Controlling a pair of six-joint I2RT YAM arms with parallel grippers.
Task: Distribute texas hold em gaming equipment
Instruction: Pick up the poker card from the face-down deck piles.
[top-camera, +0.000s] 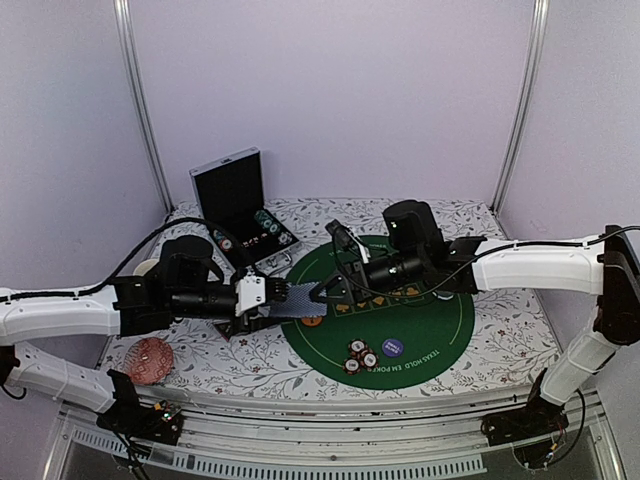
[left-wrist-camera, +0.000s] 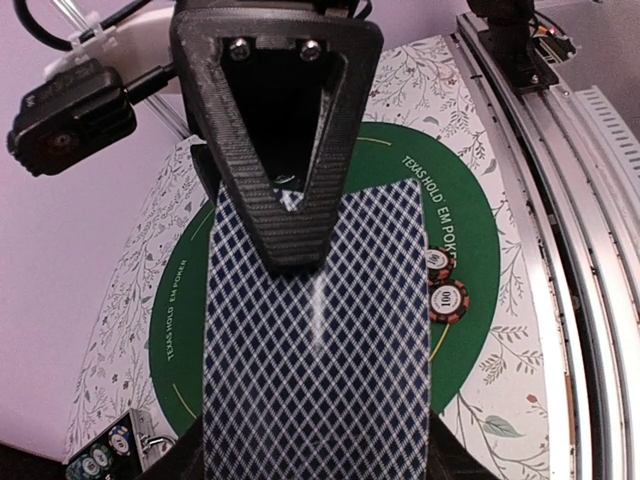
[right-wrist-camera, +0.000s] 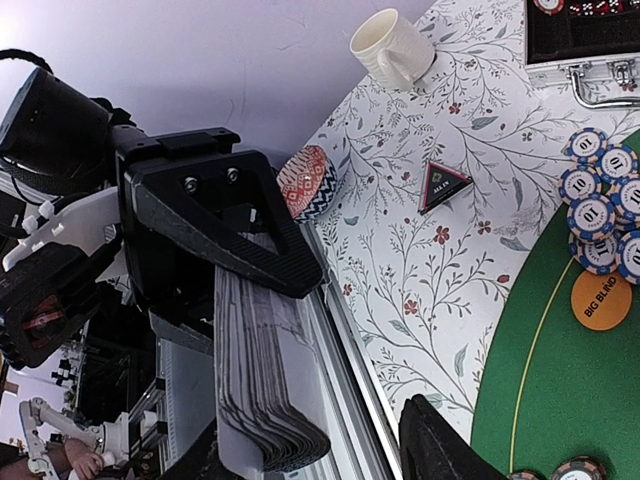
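Observation:
My left gripper (top-camera: 262, 298) is shut on a deck of blue-grey diamond-backed cards (top-camera: 291, 301) and holds it flat above the left rim of the green mat (top-camera: 430, 345). In the left wrist view the deck (left-wrist-camera: 315, 340) fills the middle. My right gripper (top-camera: 325, 293) meets the deck's far end with its jaws apart, one finger (left-wrist-camera: 285, 215) lying on the top card. The right wrist view shows the deck edge-on (right-wrist-camera: 262, 380). Striped chips (top-camera: 360, 353), a purple button (top-camera: 392, 347) and an orange button (top-camera: 312, 321) lie on the mat. A black triangular marker (right-wrist-camera: 443, 186) lies on the cloth.
An open metal case (top-camera: 240, 205) with more chips stands at the back left. A red patterned round object (top-camera: 152, 360) sits at the front left, and a cream mug (right-wrist-camera: 392, 47) stands beyond it. Blue chips (right-wrist-camera: 600, 190) sit by the Big Blind button (right-wrist-camera: 601, 300).

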